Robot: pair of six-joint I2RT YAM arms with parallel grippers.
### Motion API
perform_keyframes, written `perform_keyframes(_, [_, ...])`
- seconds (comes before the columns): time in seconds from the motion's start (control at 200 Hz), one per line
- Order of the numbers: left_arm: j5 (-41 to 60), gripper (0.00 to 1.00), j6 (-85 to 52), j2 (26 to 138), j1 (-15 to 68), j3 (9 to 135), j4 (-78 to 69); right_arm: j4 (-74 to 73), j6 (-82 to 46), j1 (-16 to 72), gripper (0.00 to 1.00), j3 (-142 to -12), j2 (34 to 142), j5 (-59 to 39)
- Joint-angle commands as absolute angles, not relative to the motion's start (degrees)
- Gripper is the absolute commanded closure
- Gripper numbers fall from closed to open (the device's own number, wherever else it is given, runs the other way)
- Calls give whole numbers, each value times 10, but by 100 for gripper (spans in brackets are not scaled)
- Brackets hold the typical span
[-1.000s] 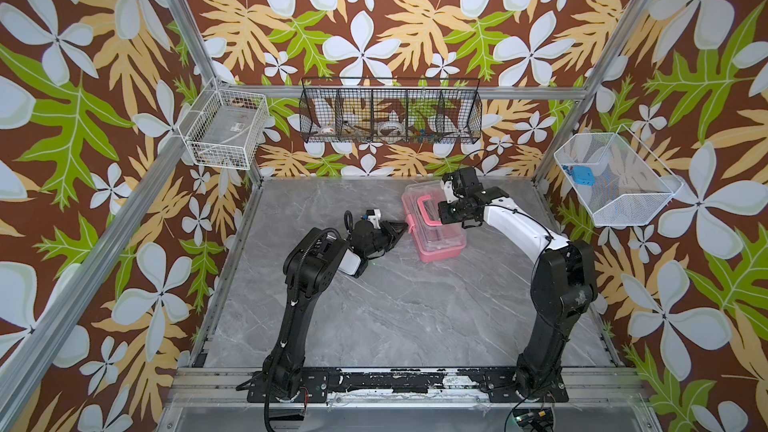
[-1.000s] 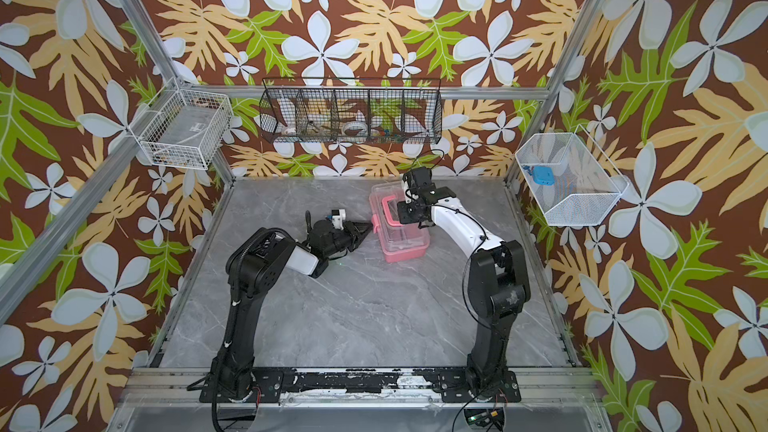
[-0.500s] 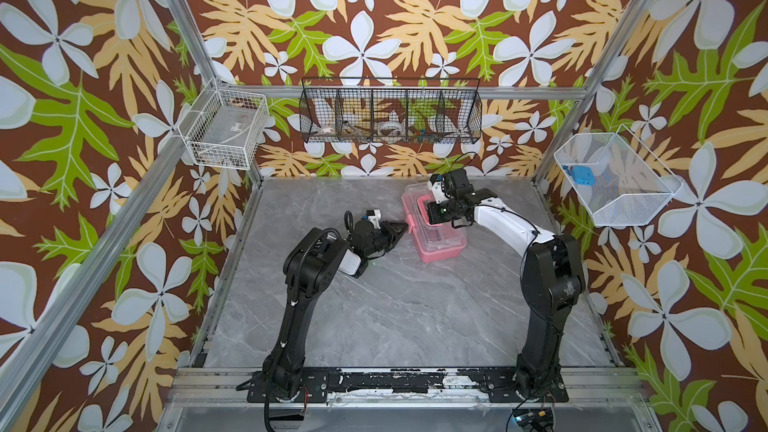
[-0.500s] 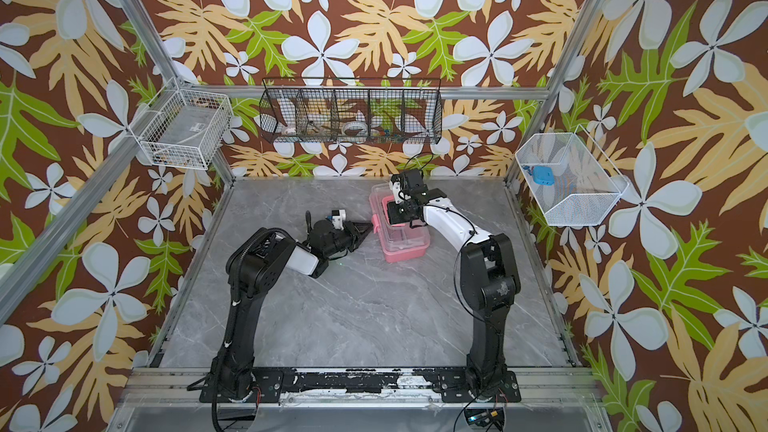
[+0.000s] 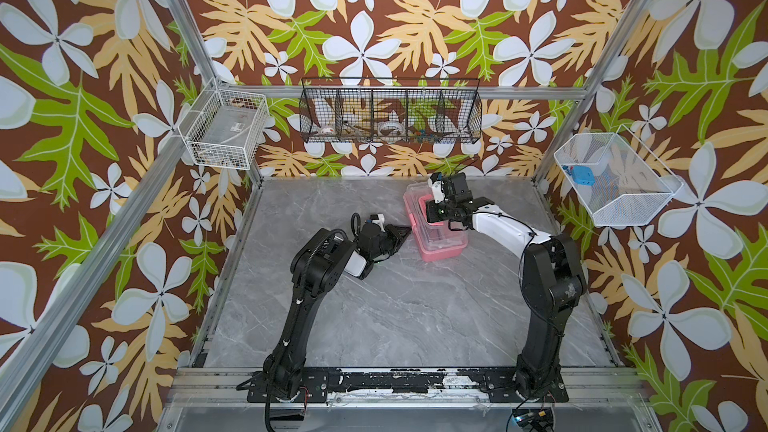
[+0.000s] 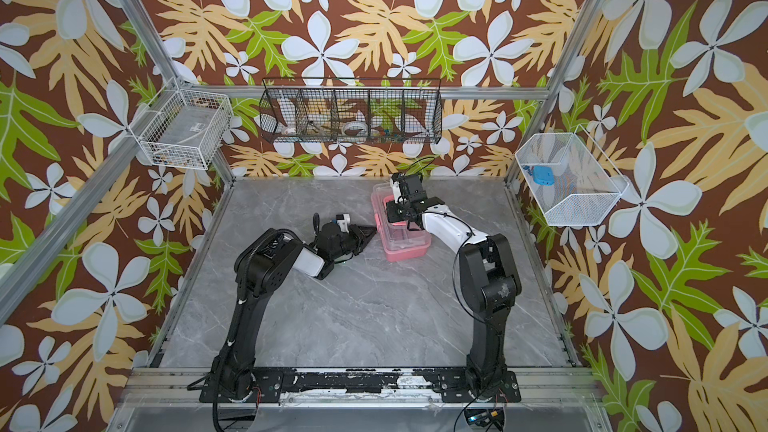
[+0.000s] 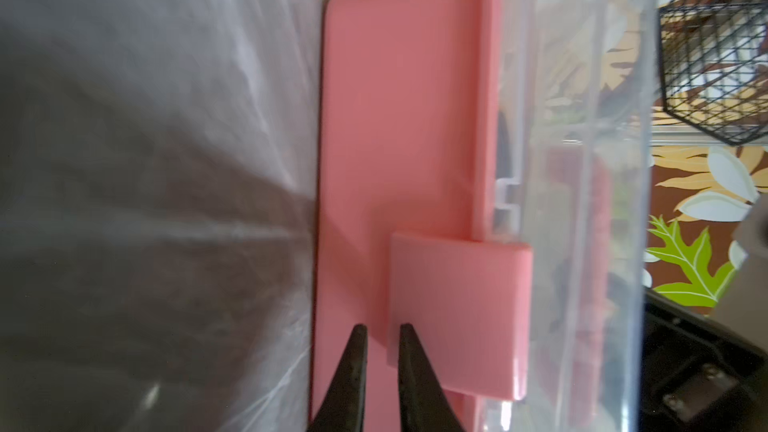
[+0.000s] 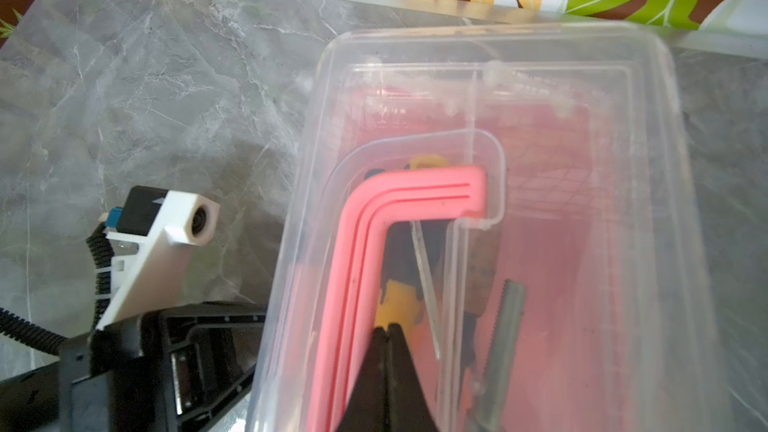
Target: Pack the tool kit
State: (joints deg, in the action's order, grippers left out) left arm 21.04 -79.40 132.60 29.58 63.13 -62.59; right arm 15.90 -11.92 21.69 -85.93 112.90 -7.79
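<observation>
Latching step, I reckon: right gripper [image 8: 388,332], clenched empty, pins the clear lid [image 8: 582,76]; left gripper [image 7: 382,334] (tips barely apart, holding nothing) must push the latch [image 7: 457,317] home.

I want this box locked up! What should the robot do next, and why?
Probably push the left fingers against the pink latch to snap it: they sit right beside it, while the shut right fingers rest on the clear lid.
</observation>
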Motion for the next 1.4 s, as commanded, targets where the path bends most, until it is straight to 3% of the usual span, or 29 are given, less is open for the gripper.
perform_keyframes(0.0, [242,83,-799,1324,305,639,-661,330,-125,226,100,-842,1149,-123])
perform_keyframes(0.195, [230,83,-783,1249,297,609,-632,364,-121,226,100,-910,1130,-118])
perform_keyframes(0.28, [217,82,-741,1173,283,599,-558,396,-117,225,100,-979,1116,-105])
perform_keyframes(0.36, [192,75,-682,1090,268,599,-461,417,-114,223,100,-1037,1101,-89])
perform_keyframes(0.455, [153,59,-586,996,254,617,-333,423,-115,216,96,-1075,1072,-76])
perform_keyframes(0.536, [114,37,-498,925,251,635,-235,398,-114,208,88,-1060,1029,-63])
perform_keyframes(0.546, [108,32,-489,915,251,636,-224,392,-113,207,87,-1056,1022,-62])
perform_keyframes(0.571, [94,4,-462,893,250,637,-201,377,-110,205,87,-1042,1005,-58])
perform_keyframes(0.591, [83,1,-442,875,250,636,-184,362,-107,204,86,-1028,988,-55])
perform_keyframes(0.726, [-32,0,-332,727,246,589,-117,241,-70,204,65,-902,868,-6])
perform_keyframes(0.831, [-142,0,-258,603,244,511,-128,150,-52,204,38,-789,777,63])
perform_keyframes(0.836, [-147,0,-255,597,244,505,-130,144,-51,204,34,-783,773,67])
perform_keyframes(0.841, [-152,0,-251,594,245,500,-133,140,-51,204,22,-777,770,71])
perform_keyframes(0.851, [-164,0,-245,582,244,489,-141,131,-51,204,7,-767,763,79])
perform_keyframes(0.866, [-173,0,-228,563,244,471,-156,120,-50,203,0,-749,753,89])
perform_keyframes(1.006, [-290,0,-70,424,245,273,-300,42,-51,204,0,-618,686,158])
perform_keyframes(1.131, [-400,0,-39,363,243,187,-293,-33,-33,191,1,-520,656,166])
perform_keyframes(1.211, [-389,0,-1,361,238,165,-270,-79,83,176,0,-467,665,106])
perform_keyframes(1.321, [-392,0,-1,389,217,136,-291,-58,55,168,0,-463,684,85])
perform_keyframes(1.396, [-346,0,-46,416,172,124,-299,-122,19,160,0,-414,670,88])
